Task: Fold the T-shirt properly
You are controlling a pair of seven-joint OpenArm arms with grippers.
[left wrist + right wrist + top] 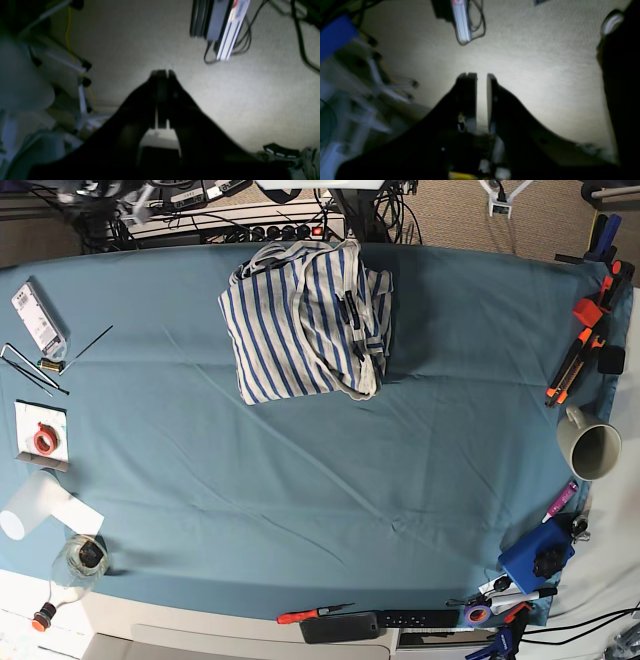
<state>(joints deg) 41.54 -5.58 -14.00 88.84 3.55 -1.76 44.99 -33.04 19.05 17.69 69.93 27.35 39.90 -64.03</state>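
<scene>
Striped cotton, the T-shirt is lying folded near the tablecloth's far edge; left gripper is sitting closed and empty, right gripper slightly parted, empty.

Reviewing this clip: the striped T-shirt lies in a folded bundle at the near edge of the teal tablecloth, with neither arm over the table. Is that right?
Not quite. In the base view the T-shirt lies bundled at the far edge of the teal tablecloth, up by the cables, not the near edge. The rest stands: it is a folded bundle, and neither arm shows over the table there.
</scene>
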